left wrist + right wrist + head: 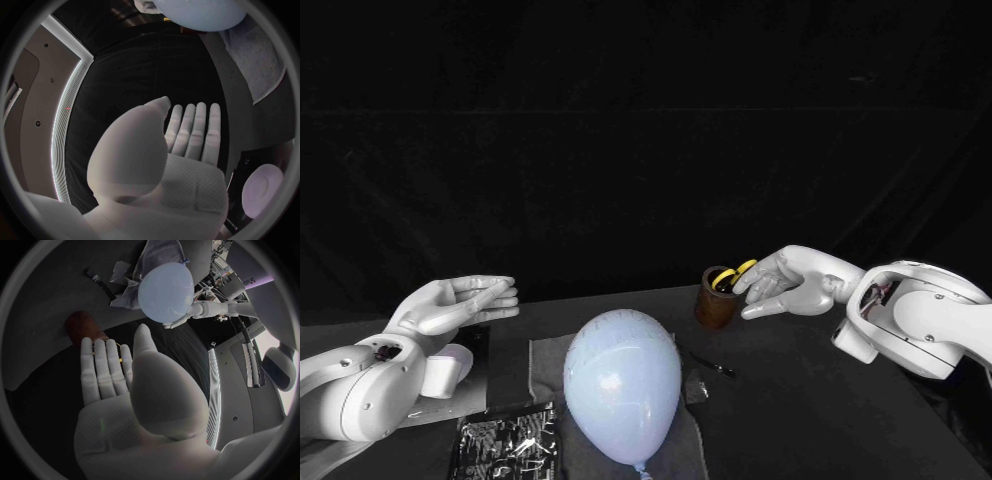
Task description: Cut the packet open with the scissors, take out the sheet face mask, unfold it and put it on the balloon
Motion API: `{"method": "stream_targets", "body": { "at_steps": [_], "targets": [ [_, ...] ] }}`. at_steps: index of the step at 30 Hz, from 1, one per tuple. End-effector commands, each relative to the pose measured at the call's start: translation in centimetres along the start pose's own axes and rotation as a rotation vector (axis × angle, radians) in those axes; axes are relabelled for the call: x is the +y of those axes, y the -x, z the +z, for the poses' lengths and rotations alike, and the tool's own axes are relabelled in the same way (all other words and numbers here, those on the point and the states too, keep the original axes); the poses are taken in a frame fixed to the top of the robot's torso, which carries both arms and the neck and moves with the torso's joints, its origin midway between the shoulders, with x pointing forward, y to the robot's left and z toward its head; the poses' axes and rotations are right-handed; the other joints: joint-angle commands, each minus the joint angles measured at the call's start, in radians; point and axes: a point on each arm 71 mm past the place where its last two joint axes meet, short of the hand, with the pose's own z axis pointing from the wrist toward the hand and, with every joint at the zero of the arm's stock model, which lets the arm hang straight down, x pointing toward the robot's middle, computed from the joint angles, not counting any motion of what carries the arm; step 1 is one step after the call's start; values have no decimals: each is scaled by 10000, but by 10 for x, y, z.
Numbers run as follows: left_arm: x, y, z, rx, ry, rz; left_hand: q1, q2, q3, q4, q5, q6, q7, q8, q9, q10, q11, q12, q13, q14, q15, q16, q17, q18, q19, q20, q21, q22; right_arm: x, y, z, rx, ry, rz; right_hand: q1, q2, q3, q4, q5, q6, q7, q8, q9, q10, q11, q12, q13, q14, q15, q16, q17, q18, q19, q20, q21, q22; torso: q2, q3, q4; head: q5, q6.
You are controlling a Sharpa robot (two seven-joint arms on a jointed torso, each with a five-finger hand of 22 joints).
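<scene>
L hand (456, 303) empty, fingers straight; R hand (783, 285) flat, empty, fingertips by scissors (733, 272) in cup (718, 310); balloon (625, 385) mid-table.

The balloon (625, 385) lies on a mat (548, 362) in the middle of the counter (790, 400). The packet (505, 440) lies left of the balloon, towards the front, just beside it. Behind and right of the balloon stands a cup (717, 308) with the scissors (727, 277) in it. The right hand (788, 288) is just right of that cup. A small clip-like thing (715, 367) lies close to the balloon's right. The left hand (456, 303) is up off the counter, left of the balloon.
</scene>
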Motion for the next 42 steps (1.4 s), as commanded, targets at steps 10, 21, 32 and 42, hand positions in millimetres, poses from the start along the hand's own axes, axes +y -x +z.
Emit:
{"method": "stream_targets", "body": {
  "at_steps": [10, 21, 32, 42],
  "targets": [
    [4, -1, 1, 374, -110, -187, -1, -232, 600, 35, -7, 560, 186, -19, -22, 780, -241, -590, -13, 859, -249, -153, 104, 215, 115, -12, 88, -67, 11, 10, -5, -979, 869, 1997, 2181, 1408, -1986, 587, 519, 818, 209, -8, 26, 3556, -718, -3417, -386, 4491, -1109, -1319, 463, 81, 2316, -1167, 2006, 1225, -112, -11, 9, 102, -85],
    [11, 0, -7, 487, -274, -273, 26, -320, 1006, -154, -35, 910, 5, -11, 48, 1446, -423, -1123, -4, 1772, -499, -171, 330, 391, 911, -227, 671, 152, 51, -41, 33, -390, 2142, 4623, 2807, 2133, -2231, -393, 371, 1028, 340, -402, -170, 3527, -520, -4927, -405, 4217, -946, -3104, 83, -23, 1316, -1212, 2827, 2162, -407, -20, 29, 1403, -558],
    [13, 5, -20, 460, -475, 117, 82, -372, 1137, -512, -117, 1179, -131, -16, 121, 2198, -602, -1387, 17, 2313, -689, -164, 586, 384, 1197, -483, 1208, 428, 70, -87, 86, -467, 2996, 4029, 2712, 2405, -2348, -914, 257, 1075, 459, -640, -291, 3175, -344, -4928, -408, 3653, -603, -4469, -538, 17, 659, -883, 2112, 1691, -542, -66, 172, 2407, -1152],
    [11, 6, -33, 523, -638, 714, -227, -547, 848, -750, -121, 1226, -179, -343, 54, 2828, -755, -1674, 22, 3125, -990, 447, 1375, 329, 1353, -855, 2357, 1124, 69, -94, 117, -1404, 3421, 3376, 2482, 2449, -2356, -1455, 237, 1609, 331, -605, -308, 3820, -562, -4919, -394, 4908, -929, -4422, -481, 96, 1499, -1113, 2741, 1950, -574, -100, 221, 2484, -1848]
  ]
}}
